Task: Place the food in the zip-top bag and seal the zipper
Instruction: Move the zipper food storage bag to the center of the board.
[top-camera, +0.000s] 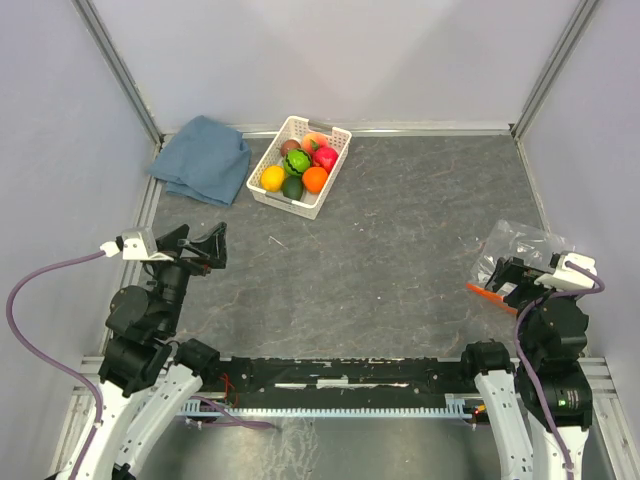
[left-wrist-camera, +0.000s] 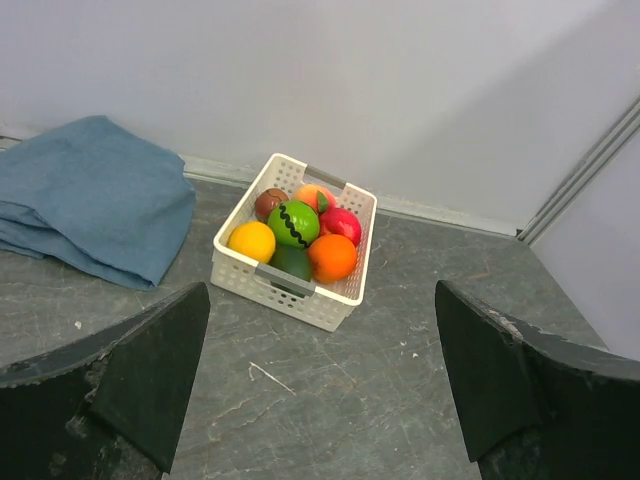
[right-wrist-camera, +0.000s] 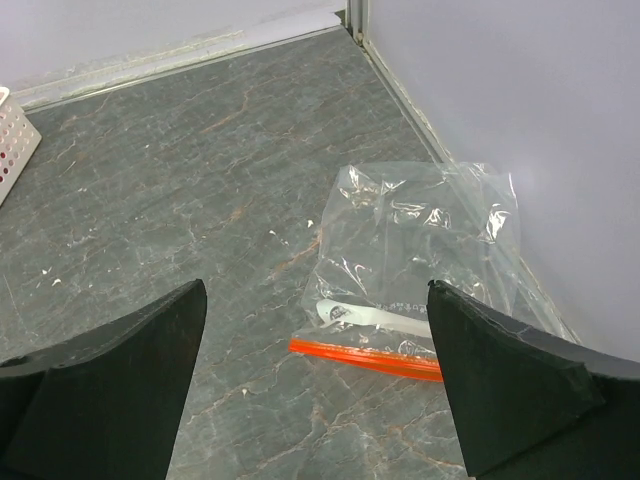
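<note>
The zip-top bag (right-wrist-camera: 410, 240) is lying on the tabletop (top-camera: 400, 240) at about 4 o'clock in the top view, with one side resting against the right wall. Its long axis is running from 7 o'clock to 1 o'clock. The orange-red zipper (right-wrist-camera: 365, 358) is at the 7 o'clock end, so the mouth is pointing back toward the arms; whether the strip is pressed closed is hard to tell. A white label (right-wrist-camera: 370, 318) is sitting just inside the zipper. The right fingers (right-wrist-camera: 110, 390) are hovering spread apart above the mouth end, gripping nothing. The food (left-wrist-camera: 295, 235) is sitting piled in a white basket (left-wrist-camera: 290, 300) at 11 o'clock, well apart from the bag. A folded blue cloth (left-wrist-camera: 90, 200) is lying just beside the basket at 10 o'clock. The left fingers (left-wrist-camera: 130, 370) are spread apart and empty, facing the basket.
</note>
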